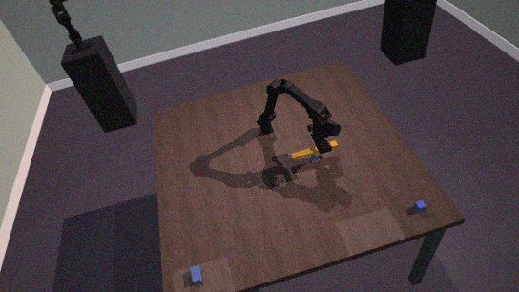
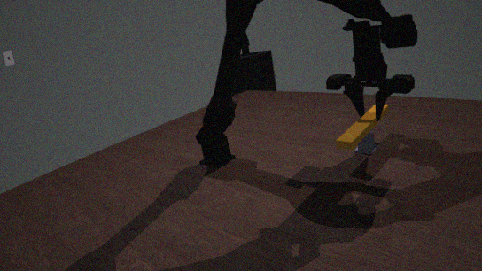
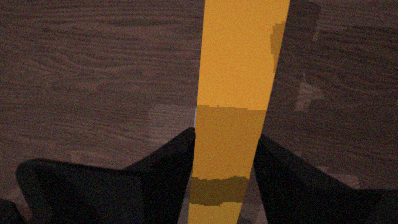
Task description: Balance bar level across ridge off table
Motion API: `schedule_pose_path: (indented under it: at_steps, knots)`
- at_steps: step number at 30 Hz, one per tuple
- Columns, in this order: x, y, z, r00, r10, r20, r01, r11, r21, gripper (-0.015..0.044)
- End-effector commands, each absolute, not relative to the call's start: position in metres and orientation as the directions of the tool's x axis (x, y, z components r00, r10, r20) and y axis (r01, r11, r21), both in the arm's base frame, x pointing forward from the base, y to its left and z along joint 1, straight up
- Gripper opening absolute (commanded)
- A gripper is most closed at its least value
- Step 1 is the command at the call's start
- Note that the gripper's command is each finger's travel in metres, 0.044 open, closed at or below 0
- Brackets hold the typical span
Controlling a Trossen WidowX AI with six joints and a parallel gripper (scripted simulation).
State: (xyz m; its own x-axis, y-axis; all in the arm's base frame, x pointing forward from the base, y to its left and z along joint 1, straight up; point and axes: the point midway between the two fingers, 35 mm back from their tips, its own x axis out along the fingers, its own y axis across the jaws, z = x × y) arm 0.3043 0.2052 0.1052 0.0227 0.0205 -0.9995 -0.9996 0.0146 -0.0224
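Observation:
The orange-yellow bar is held roughly level above the table, its near end clear of the table top in the exterior view. My gripper points down and is shut on the bar, one finger on each side. The small grey ridge stands on the table under the bar, close below the fingers. In the wrist view the bar hides nearly all of it. I cannot tell whether the bar touches the ridge.
The wooden table bears the arm's base and broad dark shadows around the ridge. A blue cube is near the table's right corner, and a blue block lies near its front left. Dark pedestals stand beyond the table.

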Motion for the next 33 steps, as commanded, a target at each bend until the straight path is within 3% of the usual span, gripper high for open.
schedule_pose_path:
  at_steps: [1,33]
  knots:
    - [0.3049,0.2047,0.1047,0.026,0.018,-1.0,-0.999,0.019,-0.026,0.0]
    - [0.305,0.2046,0.1021,0.026,0.018,-1.0,-0.999,0.019,-0.026,0.0]
